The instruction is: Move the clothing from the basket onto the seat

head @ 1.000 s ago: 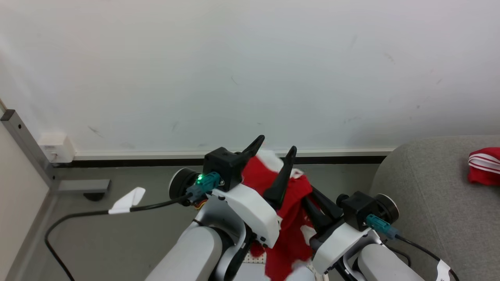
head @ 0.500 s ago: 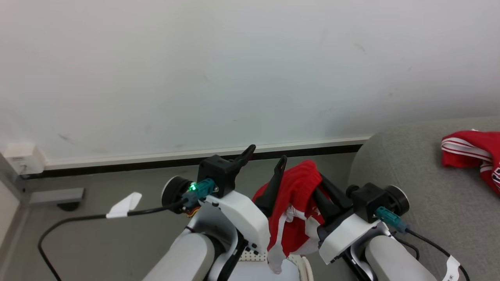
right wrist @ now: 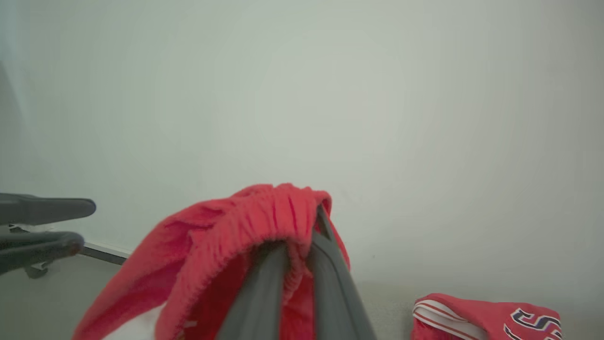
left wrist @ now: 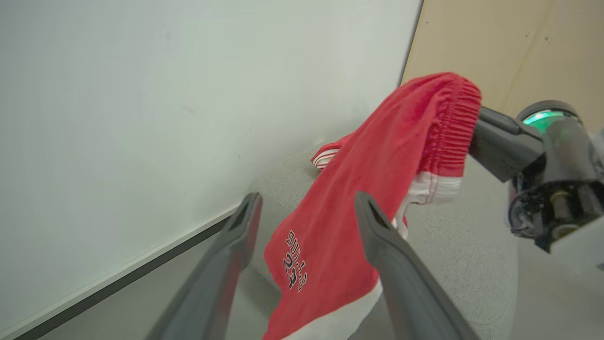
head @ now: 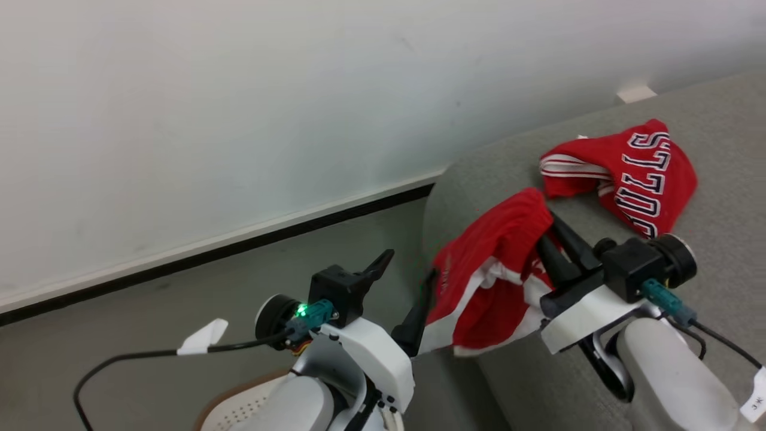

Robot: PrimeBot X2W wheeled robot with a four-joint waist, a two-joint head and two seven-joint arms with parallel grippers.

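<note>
Shorts (head: pixel 497 251), red with white trim, hang from our right tool (head: pixel 546 230), pinched closed on their waistband just above the edge of the seat (head: pixel 718 251). Our left tool (head: pixel 410 265), beside them, gapes empty. Beyond the right tool a jersey (head: pixel 646 173) lies delivered; the shorts are not yet set down.

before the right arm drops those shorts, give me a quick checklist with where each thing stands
1. Right jaws shut on the red shorts at the waistband: ok.
2. Left jaws open: ok. Clear of the cloth: cannot tell, one tip sits right by the hem.
3. Shorts fully above the seat: cannot tell, they hang at its end edge.
4. Bare grey fabric free beside the jersey: ok.
5. Basket emptied: cannot tell, its inside is hidden.
</note>
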